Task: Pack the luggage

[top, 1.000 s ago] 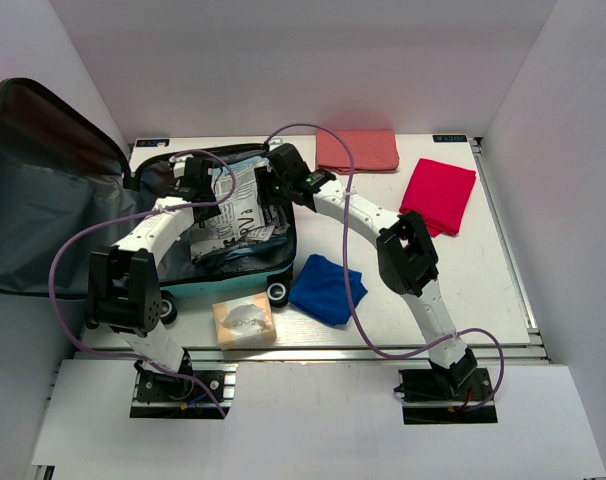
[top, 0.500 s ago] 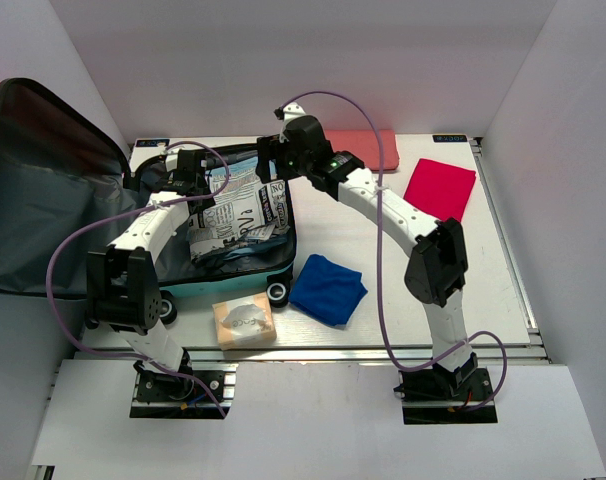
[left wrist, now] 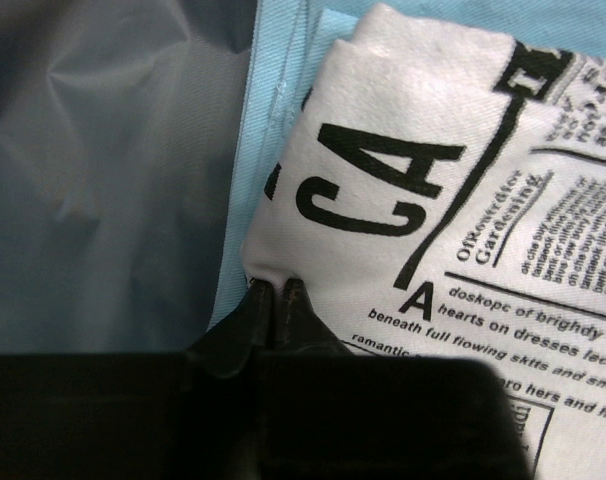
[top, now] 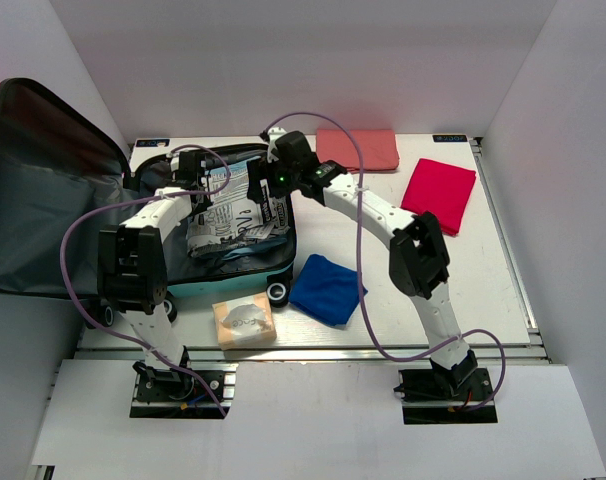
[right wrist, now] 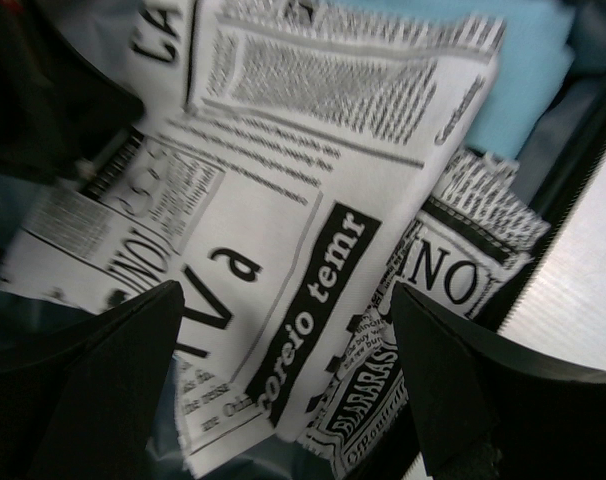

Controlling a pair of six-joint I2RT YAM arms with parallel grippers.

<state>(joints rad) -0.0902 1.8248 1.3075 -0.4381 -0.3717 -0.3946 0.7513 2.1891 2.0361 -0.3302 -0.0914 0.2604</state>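
White newsprint-patterned cloth (top: 233, 215) lay in the luggage (top: 218, 285), open at left; left gripper (left wrist: 278, 290) pinched its hem, right gripper (right wrist: 283, 300) gaped apart above; that thin pinch could slip, leaving cloth bunched over the rim.

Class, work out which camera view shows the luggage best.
The top external view: the luggage lies open, with lid, teal shell and a wheel all visible. The left wrist view shows only its grey lining; the right wrist view only a sliver of its edge beside the newspaper-print cloth.
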